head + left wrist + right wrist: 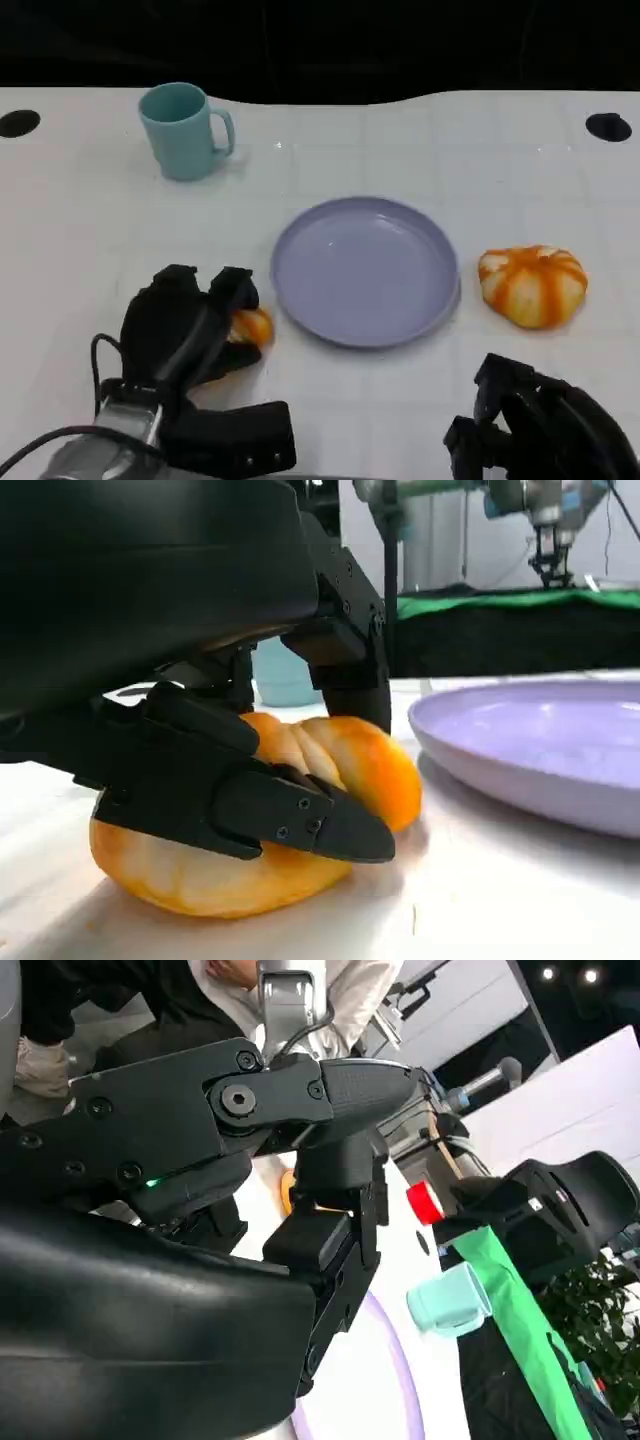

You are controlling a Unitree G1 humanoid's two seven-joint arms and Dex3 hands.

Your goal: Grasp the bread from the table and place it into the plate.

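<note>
White tabletop (90, 240) carries everything, and nearest the robot its left hand (190, 325) has black fingers (290, 815) clamped around a small golden-orange bread roll (350, 760) lying on the table just left of the plate, while the right hand (545, 425) hangs low with fingers curled in on nothing. Beyond them sits a round lilac plate (300, 290) with a larger orange-striped bun (533, 285) beside it, and farthest back stands a teal mug (183, 130).

The white tabletop (400, 150) carries a teal mug (183, 130) at the far left, a lilac plate (366, 270) mid-table, a bread (252, 326) just left of it, and an orange bun (533, 285) to its right.
</note>
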